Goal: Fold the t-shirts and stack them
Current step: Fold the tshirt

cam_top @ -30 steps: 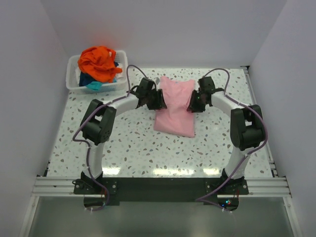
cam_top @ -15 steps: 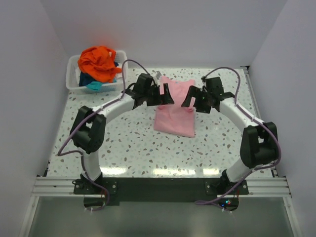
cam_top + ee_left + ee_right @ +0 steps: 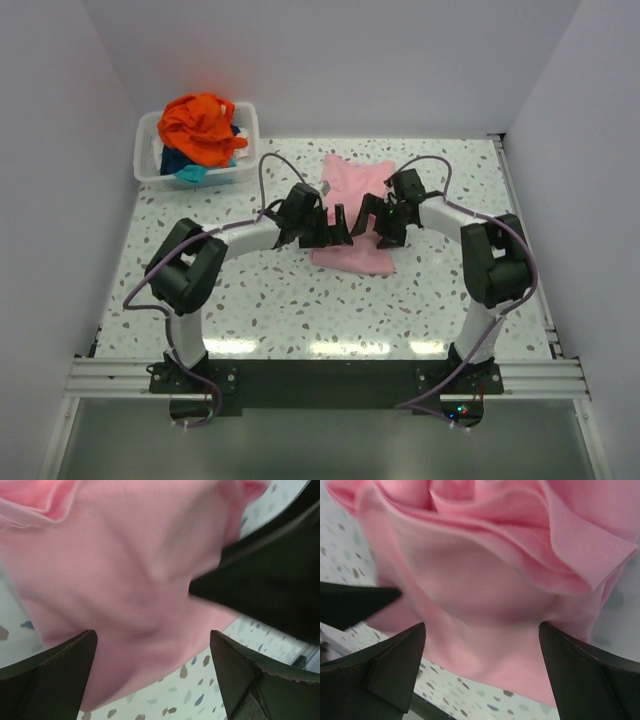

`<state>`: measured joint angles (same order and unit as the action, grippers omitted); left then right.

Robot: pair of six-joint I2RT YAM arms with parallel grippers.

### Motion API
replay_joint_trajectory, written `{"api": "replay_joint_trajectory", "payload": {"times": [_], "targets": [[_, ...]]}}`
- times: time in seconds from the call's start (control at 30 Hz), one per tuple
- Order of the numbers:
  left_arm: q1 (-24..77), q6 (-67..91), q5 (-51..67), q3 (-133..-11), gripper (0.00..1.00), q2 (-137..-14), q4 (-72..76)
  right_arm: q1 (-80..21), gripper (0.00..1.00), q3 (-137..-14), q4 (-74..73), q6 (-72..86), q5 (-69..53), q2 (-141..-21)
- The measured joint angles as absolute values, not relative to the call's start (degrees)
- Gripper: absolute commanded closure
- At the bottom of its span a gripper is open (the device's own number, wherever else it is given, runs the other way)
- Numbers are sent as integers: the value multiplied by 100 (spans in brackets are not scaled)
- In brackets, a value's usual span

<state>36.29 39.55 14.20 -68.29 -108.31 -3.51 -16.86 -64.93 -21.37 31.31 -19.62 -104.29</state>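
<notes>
Top external: pink t-shirt (image 3: 352, 178), folded, on bench (image 3: 250, 300); both jaws wide open, empty, low over it. Risk: closing could snag layers, undoing fold.

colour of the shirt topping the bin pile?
Bright orange shirt, clearest in the top external view.

Seen from above, the left gripper (image 3: 338, 224) and right gripper (image 3: 375, 216) cover the middle of the pink t-shirt (image 3: 355, 180); whether either touches it cannot be told. Far left of that shirt, the orange t-shirt (image 3: 200, 125) buries most of the teal and dark blue cloth (image 3: 188, 170) in the bin (image 3: 147, 160). Both wrist views show the pink shirt blurred and running past the frame edges. At its right in the left wrist view, a blurred black shape (image 3: 270, 585) is cut off.
</notes>
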Motion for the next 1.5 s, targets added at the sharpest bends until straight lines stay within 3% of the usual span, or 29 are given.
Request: {"api": "replay_joint_trajectory", "payload": {"times": [0.17, 0.43, 0.73, 1.0, 1.5], "targets": [[3695, 3964, 1496, -6348, 0, -10750, -272, -1638, 1, -7478, -1841, 3299, -1892, -11102], [3734, 3964, 1393, -5988, 0, -10499, -141, -1605, 1, -8090, -2071, 3291, -1365, -11399], [3743, 3931, 976, -5979, 0, -10141, -834, -1599, 1, -7572, -2381, 3170, -1225, -10792], [3811, 3935, 1009, -5784, 0, -9424, -862, -1610, 1, -6901, -2023, 3262, -2003, -9791], [4025, 3942, 1496, -5273, 0, -9854, -298, -1789, 1, -8438, -1627, 3516, -2469, -11869]]}}
